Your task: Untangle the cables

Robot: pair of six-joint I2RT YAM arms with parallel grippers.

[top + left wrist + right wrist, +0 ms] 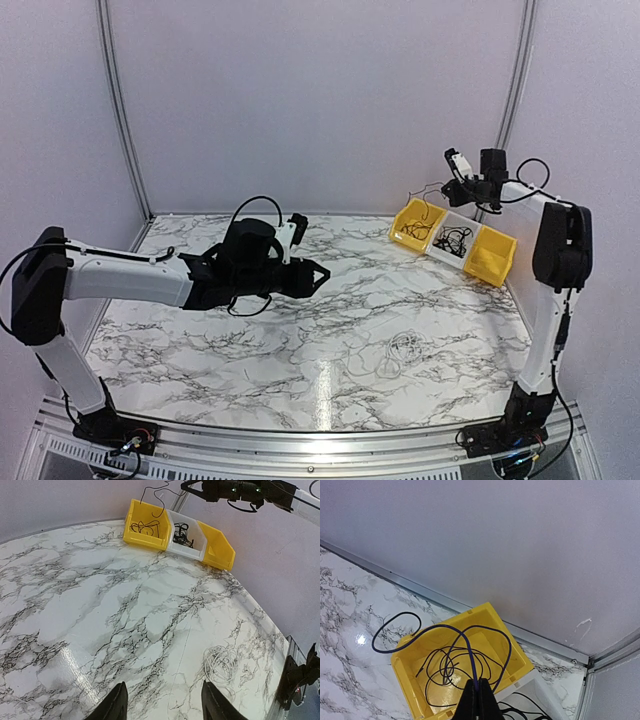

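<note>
My right gripper is raised over the back-right bins, shut on a thin dark cable. That cable arches over the left yellow bin and one loop hangs outside its rim. More black cables lie coiled in this bin, and another black tangle sits in the white bin. My left gripper hovers open over the middle of the marble table with nothing between its fingers. A loose coil of pale thin wire lies on the table to its right.
Three bins stand in a row at the back right corner: yellow, white and an empty yellow one. The enclosure walls close in behind and to the right. The table's near edge is a metal rail.
</note>
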